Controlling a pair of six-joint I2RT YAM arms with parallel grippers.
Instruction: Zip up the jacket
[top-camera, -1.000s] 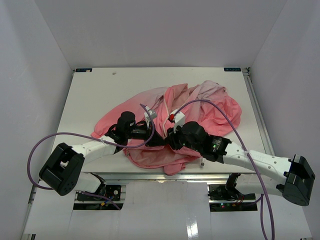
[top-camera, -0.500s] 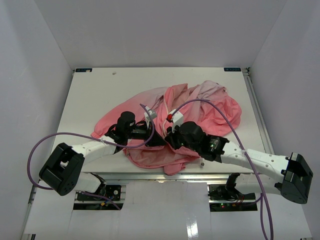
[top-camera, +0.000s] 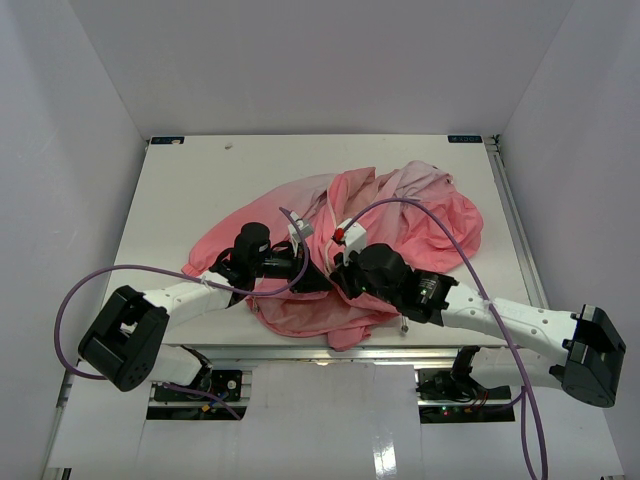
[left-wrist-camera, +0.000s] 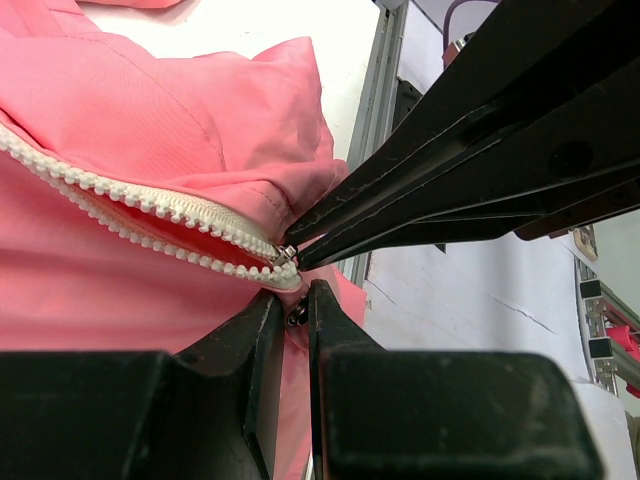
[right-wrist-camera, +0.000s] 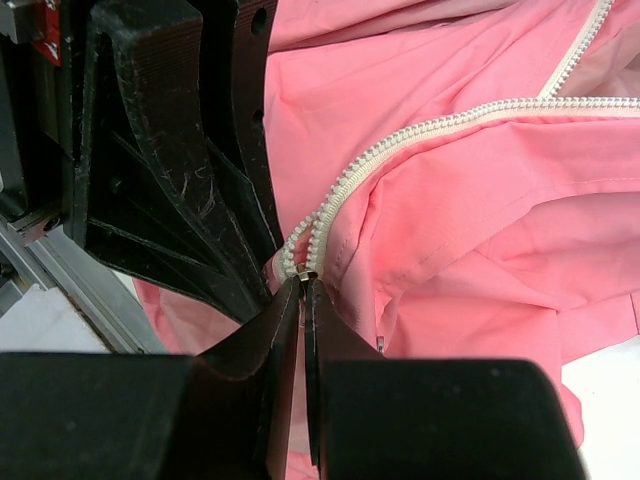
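1. Tabletop (top-camera: 200, 180): white, with pale walls on three sides.

2. Jacket (top-camera: 420, 225): salmon pink and crumpled in a heap. It lies across most of the tabletop's width, and its near edge reaches the front rim. There is a paler patch on the far side.

3. Right arm (top-camera: 500, 318): white and black. It reaches in from the near right and lies low over the jacket's near part.

4. Left arm (top-camera: 185, 295): enters from the near left. Its wrist is over the jacket's left edge, and the tips of the two arms meet above the near fold.

5. Cables (top-camera: 75, 290): purple, with one loop trailing off each arm.

6. Left jaws: drawn narrow, nipping the bottom end of the zipper.

7. Right jaws: all but closed. Their tips pinch the slider and point straight at the left pair, nearly touching it.

8. Zipper (right-wrist-camera: 400, 140): white teeth in two rows. The rows lie apart along the pink edge and converge at the slider.

9. Slider (left-wrist-camera: 286, 253): small and metallic. It sits where the tooth rows join, between the two sets of tips.
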